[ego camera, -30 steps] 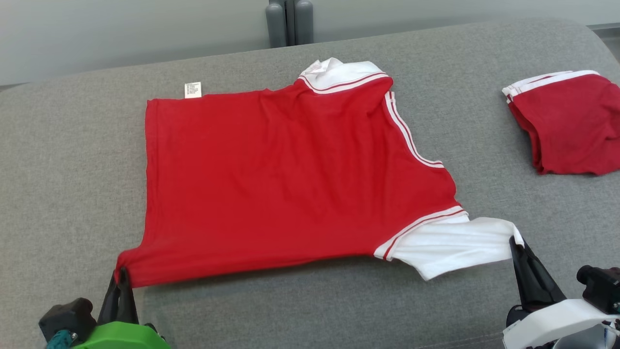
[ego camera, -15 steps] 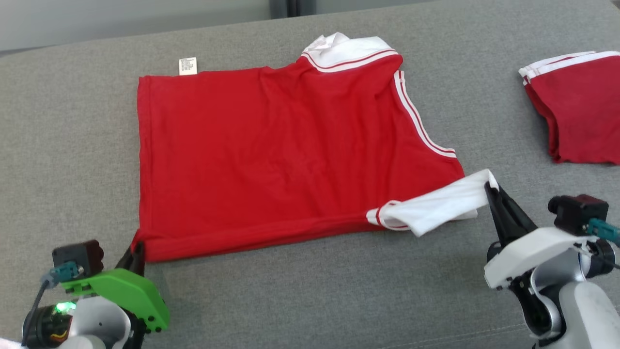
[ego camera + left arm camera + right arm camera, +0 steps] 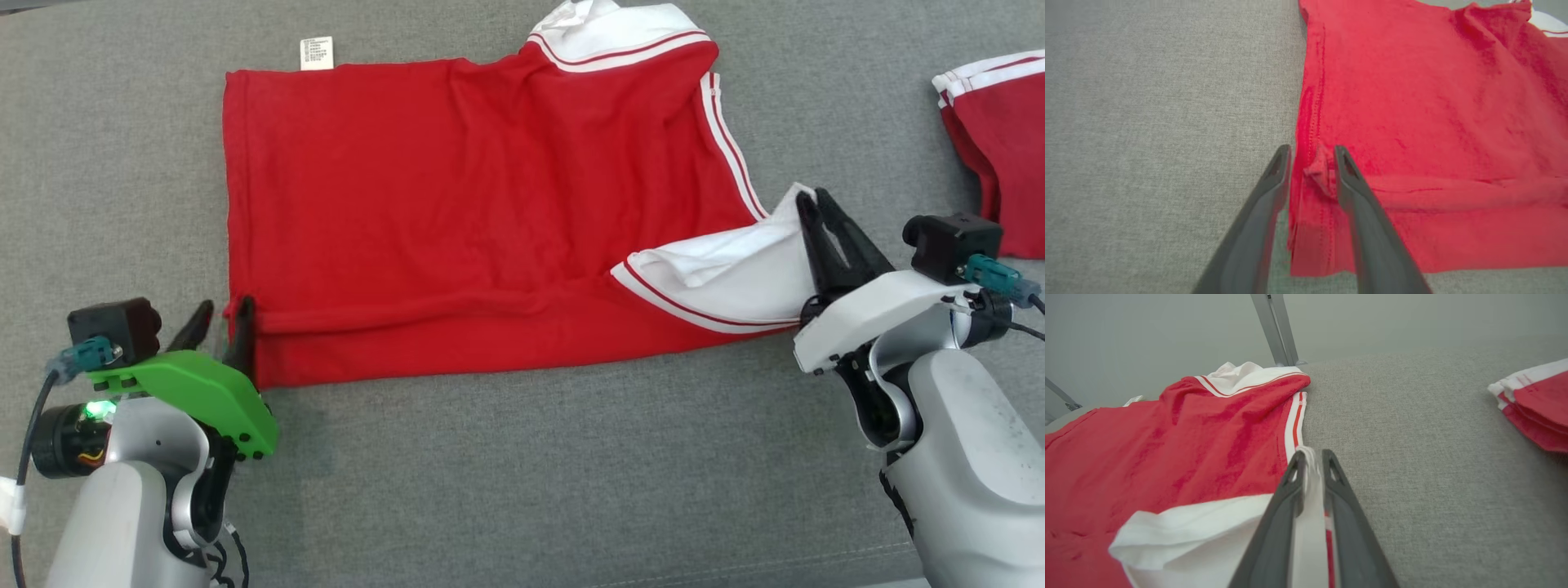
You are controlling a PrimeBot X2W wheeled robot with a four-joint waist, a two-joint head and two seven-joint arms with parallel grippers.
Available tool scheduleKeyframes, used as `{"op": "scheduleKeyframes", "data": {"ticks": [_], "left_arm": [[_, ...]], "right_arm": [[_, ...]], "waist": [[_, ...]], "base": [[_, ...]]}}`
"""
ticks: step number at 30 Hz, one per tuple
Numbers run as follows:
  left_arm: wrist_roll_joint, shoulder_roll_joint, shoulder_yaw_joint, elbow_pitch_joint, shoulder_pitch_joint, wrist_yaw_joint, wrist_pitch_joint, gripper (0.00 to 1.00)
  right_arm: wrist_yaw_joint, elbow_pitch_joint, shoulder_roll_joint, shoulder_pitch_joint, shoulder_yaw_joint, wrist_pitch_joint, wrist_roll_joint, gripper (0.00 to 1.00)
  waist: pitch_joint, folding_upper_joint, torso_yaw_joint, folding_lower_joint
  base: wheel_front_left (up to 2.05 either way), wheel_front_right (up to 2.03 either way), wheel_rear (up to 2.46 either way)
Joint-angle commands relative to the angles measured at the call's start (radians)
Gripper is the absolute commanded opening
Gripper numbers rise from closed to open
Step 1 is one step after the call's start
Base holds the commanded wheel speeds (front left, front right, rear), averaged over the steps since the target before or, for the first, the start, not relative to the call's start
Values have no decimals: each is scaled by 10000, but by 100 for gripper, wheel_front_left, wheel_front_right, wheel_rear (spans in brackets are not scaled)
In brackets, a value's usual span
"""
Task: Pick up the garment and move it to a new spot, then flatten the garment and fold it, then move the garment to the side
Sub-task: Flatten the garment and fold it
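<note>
The bench (image 3: 522,474), covered in grey fabric, carries 2 garments: 1 red shirt (image 3: 457,188) spread across the middle and 1 folded red garment (image 3: 996,155) with white trim at the far right, well apart from it. 1 white label (image 3: 316,52) projects from the shirt's far left edge, and 1 white sleeve (image 3: 620,33) lies at the far edge. 2 grippers are in view. The left gripper (image 3: 224,306) is at the shirt's near left corner; its jaws stand apart by a narrow gap, with the hem corner (image 3: 1319,169) loose between them. The right gripper (image 3: 814,198) is at the shirt's right side; its jaws are narrow, with the edge of the other white sleeve (image 3: 727,269) loose between them. Compared with 1 second ago, the near edge has been turned over onto the shirt body as a folded strip (image 3: 457,339), the sleeve has been carried from its outstretched position to lie partly over the red body, and both pairs of jaws have parted from a closed grip. The head camera has also tilted down.
</note>
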Motion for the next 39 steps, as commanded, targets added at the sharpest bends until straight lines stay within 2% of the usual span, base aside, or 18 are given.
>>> {"op": "scheduleKeyframes", "data": {"ticks": [1,6,10,14,20,27,34,39], "left_arm": [[8,-70,66,47,-128,-54,-444,100],[457,-430,324,-76,316,242,-2717,100],[1110,-563,238,-454,778,559,-4302,100],[1671,-475,124,-856,1373,842,-5129,100],[2095,-458,-8,-1619,2206,1250,-5219,100],[1956,-454,-46,-1742,2715,1350,-4860,100],[1960,-390,-165,-1766,2716,1403,-4583,100],[1787,-344,-214,-1217,2346,1260,-4331,100]], "right_arm": [[-14,103,-68,-174,161,-374,-28,100],[-14,-181,-251,-60,329,-1672,-450,100],[-14,-1144,-211,578,-17,-1966,-939,100],[-14,-2290,-25,1549,-465,-2023,-1368,100],[-12,-3823,321,2994,-860,-1618,-1833,100],[-12,-4920,672,3907,-882,-1143,-2044,100],[-14,-5060,664,4078,-899,-961,-2052,100],[-14,-4634,634,3964,-898,-854,-1930,100]], "waist": [[1,0,-8,0],[-192,0,-83,0],[-456,0,-127,0],[-759,0,-197,0],[-1095,0,-319,0],[-1242,0,-470,0],[-1264,0,-499,0],[-978,0,-448,0]], "base": [[0,0,0],[0,0,0],[0,0,0],[0,0,0],[0,0,0],[0,0,0],[0,0,0],[0,0,0]]}}
